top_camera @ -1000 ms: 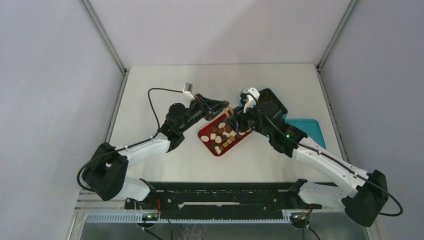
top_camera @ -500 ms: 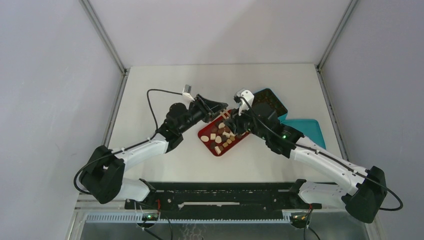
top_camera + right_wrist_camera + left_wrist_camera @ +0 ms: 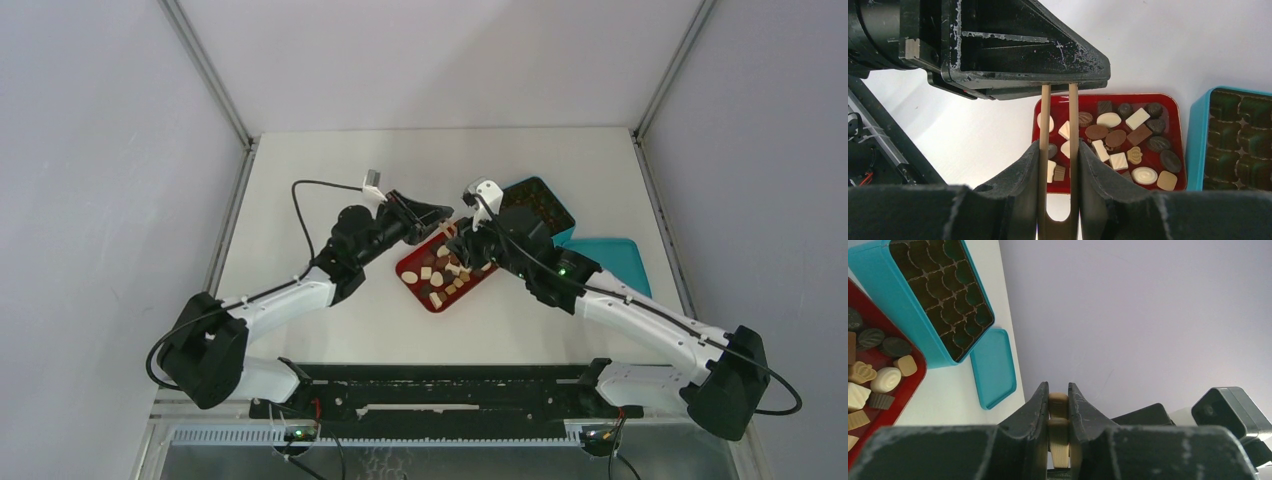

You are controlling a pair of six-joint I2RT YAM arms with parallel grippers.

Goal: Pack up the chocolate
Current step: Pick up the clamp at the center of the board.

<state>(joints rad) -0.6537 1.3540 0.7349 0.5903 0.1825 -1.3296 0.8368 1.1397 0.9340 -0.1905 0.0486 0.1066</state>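
**A:** top cam: chocolate [image 3: 437,280] sits in the red tray [image 3: 404,271], loose mixed pile of dark, tan and white.

**B:** left wrist: left gripper [image 3: 1058,390] is clamped on the free ends of the wooden tongs [image 3: 1058,402]. The teal box [image 3: 903,315] is just beside the tray.

**A:** right wrist: right gripper [image 3: 1058,150] squeezes both tong legs from outside, with the chocolate in the tray underneath.

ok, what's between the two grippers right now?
The wooden tongs: the right gripper clamps both arms and the left gripper grips the open ends. The right wrist view shows them bridging the gap.
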